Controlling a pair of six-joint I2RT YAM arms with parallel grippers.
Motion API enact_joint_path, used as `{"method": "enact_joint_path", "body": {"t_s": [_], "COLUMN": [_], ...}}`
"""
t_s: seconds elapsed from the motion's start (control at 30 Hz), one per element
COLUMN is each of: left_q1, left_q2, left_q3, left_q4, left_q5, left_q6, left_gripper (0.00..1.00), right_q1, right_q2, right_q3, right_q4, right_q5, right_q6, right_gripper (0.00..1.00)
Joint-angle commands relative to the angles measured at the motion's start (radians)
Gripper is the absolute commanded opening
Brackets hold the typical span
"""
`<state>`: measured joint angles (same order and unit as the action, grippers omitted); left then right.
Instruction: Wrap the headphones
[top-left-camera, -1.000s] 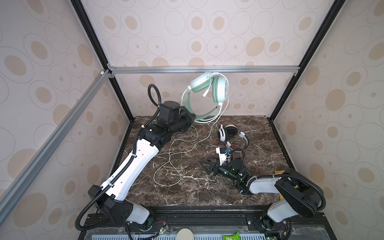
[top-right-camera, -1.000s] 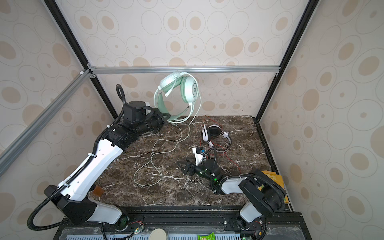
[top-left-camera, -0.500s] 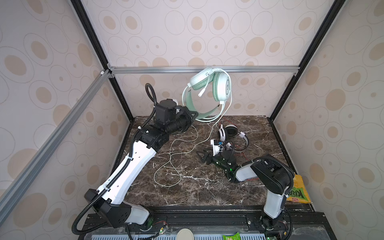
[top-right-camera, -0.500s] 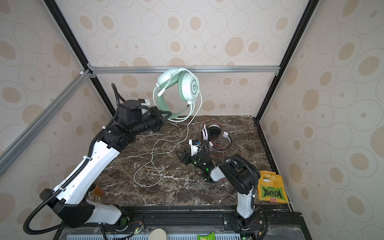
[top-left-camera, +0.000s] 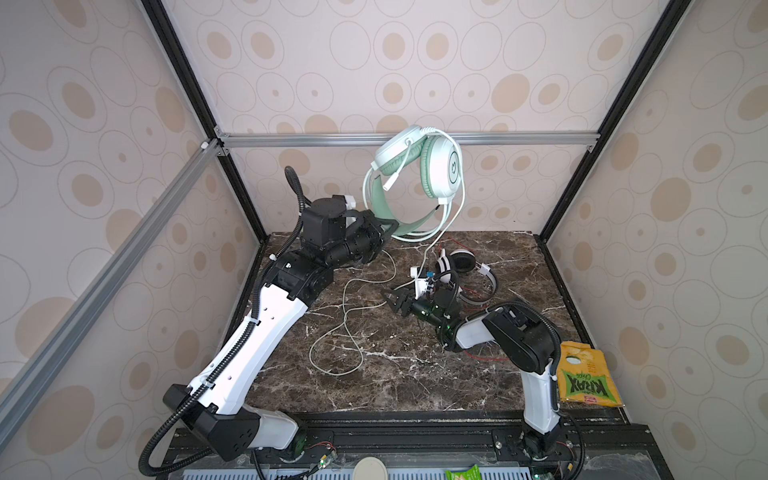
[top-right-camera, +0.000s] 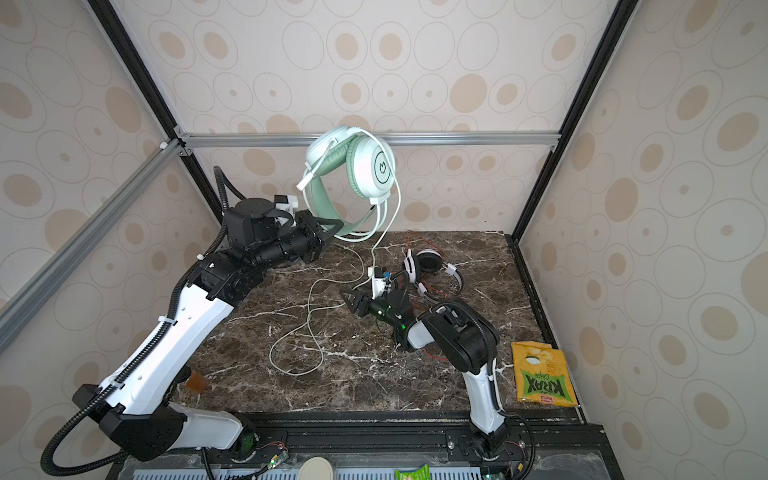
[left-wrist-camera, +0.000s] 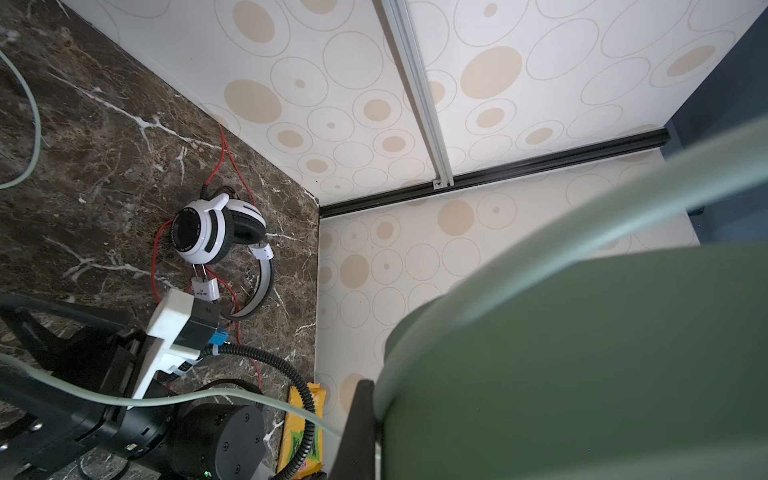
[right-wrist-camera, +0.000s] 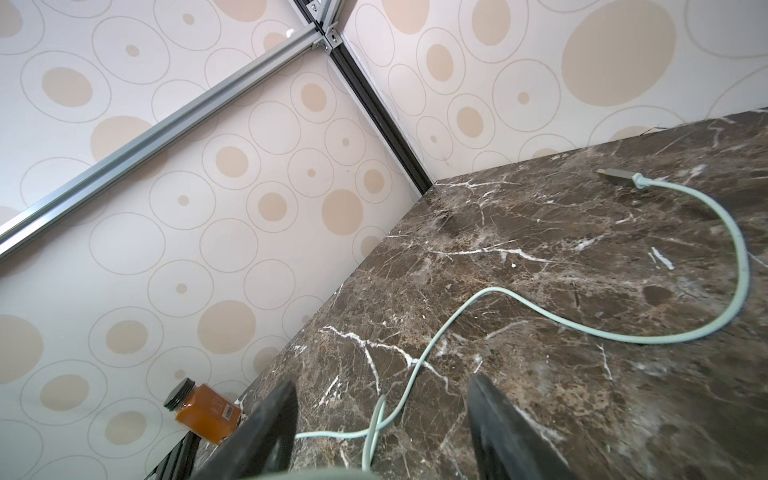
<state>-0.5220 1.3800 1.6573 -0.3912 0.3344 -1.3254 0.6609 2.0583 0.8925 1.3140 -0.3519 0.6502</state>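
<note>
**A:** What lies nearest in both top views?

**B:** One green packet (top-left-camera: 461, 473) at the bottom edge, right of centre. Higher up, at lower right, one yellow chips bag (top-left-camera: 582, 378) sits at the right edge of the dark marble bench (top-left-camera: 395, 386). The right wrist view adds one amber jar (right-wrist-camera: 208, 415) at a bench edge by the wall.

**A:** And the cables?

**B:** Two. One pale green cable (right-wrist-camera: 748, 270) loops over the middle of the bench and crosses itself. One thin red cable (left-wrist-camera: 223, 153) trails around the headset lying on the bench.

**A:** The right fingers?

**B:** The right fingers (top-left-camera: 398, 301) are at frame centre, low over the bench and spread apart. In the wrist view the pale green cable runs between them. I cannot tell whether it touches either one.

**A:** How many headsets?

**B:** Two. The white-and-black headset (top-left-camera: 461, 266) lies on the bench just above and right of centre, beyond the right wrist.

**A:** The other?

**B:** The mint-green headset (top-left-camera: 440, 170) hangs in the air at upper centre, in front of the back wall, with its earcups uppermost. The left fingers (top-left-camera: 388, 226) are clamped on the low end of its headband. Its cable drops from one earcup to the bench.
</note>
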Motion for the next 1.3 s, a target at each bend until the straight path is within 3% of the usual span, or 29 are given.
{"method": "enact_joint_path", "body": {"t_s": [0.0, 0.17, 0.27, 0.37, 0.5, 0.63, 0.7, 0.83, 1.0, 1.17, 1.27], "left_q1": [0.014, 0.054, 0.096, 0.114, 0.116, 0.117, 0.117, 0.117, 0.117, 0.101, 0.096], "left_q2": [-0.018, -0.026, -0.021, 0.023, 0.133, 0.192, 0.207, 0.259, 0.315, 0.318, 0.327], "left_q3": [0.060, 0.054, 0.065, 0.148, 0.315, 0.299, 0.246, 0.224, 0.199, 0.082, 0.017], "left_q4": [0.105, 0.079, 0.031, -0.109, -0.339, -0.392, -0.372, -0.414, -0.442, -0.430, -0.416], "left_q5": [0.038, 0.003, -0.096, -0.317, -0.674, -0.874, -0.922, -0.993, -0.980, -1.017, -1.054], "left_q6": [-0.041, -0.020, 0.059, 0.241, 0.521, 0.697, 0.760, 0.770, 0.738, 0.720, 0.698], "left_gripper": [0.00, 0.00, 0.00, 0.00, 0.00, 0.00, 0.00, 0.00, 0.00, 0.00, 0.00], "right_q1": [0.001, 0.002, 0.001, -0.002, 0.017, 0.061, 0.067, 0.073, 0.122, 0.263, 0.351], "right_q2": [0.029, 0.004, -0.089, -0.261, -0.630, -0.924, -1.021, -1.095, -1.033, -0.974, -0.949], "right_q3": [0.043, -0.004, -0.130, -0.259, -0.280, -0.207, -0.152, -0.029, 0.132, 0.315, 0.410], "right_q4": [0.069, 0.097, 0.080, -0.119, -0.831, -1.381, -1.571, -1.848, -2.116, -2.308, -2.372], "right_q5": [-0.030, -0.099, -0.106, -0.088, 0.040, 0.291, 0.353, 0.413, 0.417, 0.604, 0.659], "right_q6": [0.035, 0.065, 0.066, 0.032, -0.172, -0.357, -0.419, -0.488, -0.585, -0.677, -0.729], "right_gripper": [0.65, 0.22, 0.00, 0.00, 0.00, 0.00, 0.00, 0.00, 0.00, 0.00, 0.00]}}
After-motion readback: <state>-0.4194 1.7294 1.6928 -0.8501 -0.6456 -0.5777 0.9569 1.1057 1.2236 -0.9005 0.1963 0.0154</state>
